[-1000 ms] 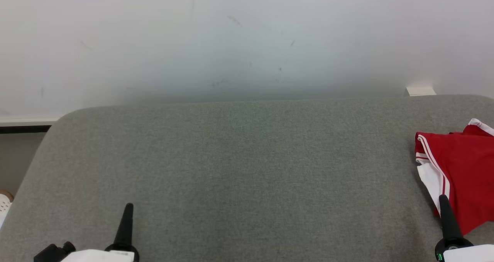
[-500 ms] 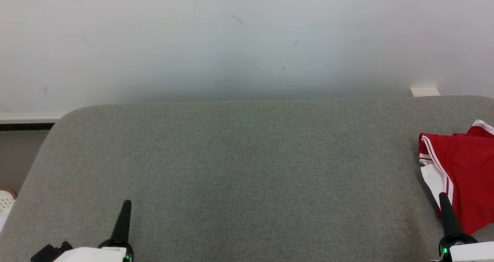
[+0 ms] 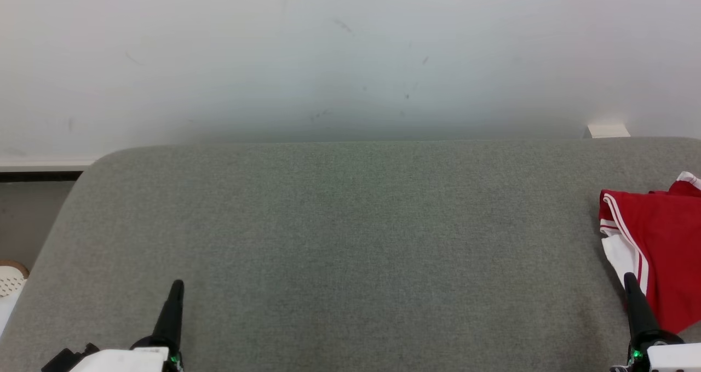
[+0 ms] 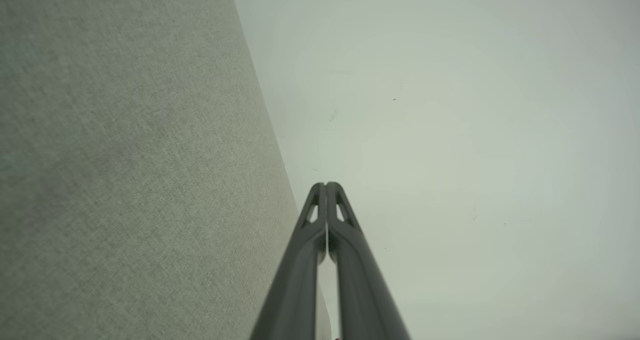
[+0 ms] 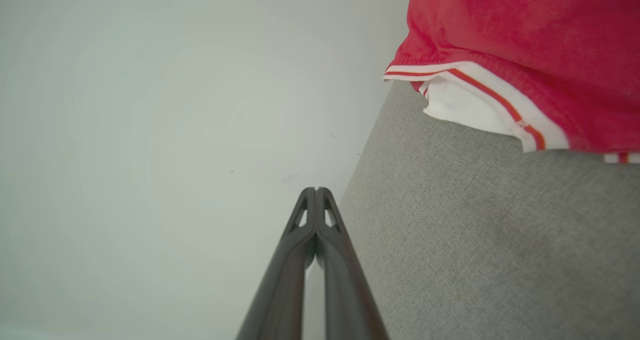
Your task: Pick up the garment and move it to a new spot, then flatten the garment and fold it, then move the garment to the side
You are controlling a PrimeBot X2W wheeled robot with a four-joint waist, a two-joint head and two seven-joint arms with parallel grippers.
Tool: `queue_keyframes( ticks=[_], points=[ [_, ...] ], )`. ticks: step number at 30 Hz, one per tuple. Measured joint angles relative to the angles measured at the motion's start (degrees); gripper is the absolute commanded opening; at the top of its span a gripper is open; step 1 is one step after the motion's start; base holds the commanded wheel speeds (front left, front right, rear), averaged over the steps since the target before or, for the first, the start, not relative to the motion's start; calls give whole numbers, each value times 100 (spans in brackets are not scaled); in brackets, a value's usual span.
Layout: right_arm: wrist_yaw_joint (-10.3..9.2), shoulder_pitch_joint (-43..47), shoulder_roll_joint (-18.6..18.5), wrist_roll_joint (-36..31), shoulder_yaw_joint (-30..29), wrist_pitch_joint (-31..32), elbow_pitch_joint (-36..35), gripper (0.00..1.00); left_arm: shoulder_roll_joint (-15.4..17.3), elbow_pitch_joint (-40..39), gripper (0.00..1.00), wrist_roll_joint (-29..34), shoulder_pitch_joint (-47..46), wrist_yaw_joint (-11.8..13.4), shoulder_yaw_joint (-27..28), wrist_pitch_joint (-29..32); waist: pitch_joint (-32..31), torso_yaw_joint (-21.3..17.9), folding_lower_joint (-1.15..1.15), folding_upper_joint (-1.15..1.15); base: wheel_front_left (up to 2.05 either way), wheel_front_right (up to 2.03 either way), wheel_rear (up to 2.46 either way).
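My left gripper is clenched on nothing, at the near left of the grey cushion; my right gripper is clenched too, empty, near the red garment; the garment lies bunched at the cushion's right, cut by the head view's edge, white-striped hem facing left; bare cloth runs wide between my grippers to the back edge at the white wall.

The grey padded top lies open, garment heaped at right.
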Motion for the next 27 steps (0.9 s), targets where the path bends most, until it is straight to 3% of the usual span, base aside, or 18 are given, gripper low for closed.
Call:
queue_keyframes(
  ticks=[27],
  points=[
    [0,-111,66,947,-152,299,55,0,9,-4,0,-1083,-101,-15,122,294,27,114,0,0,0,0,0]
  ],
)
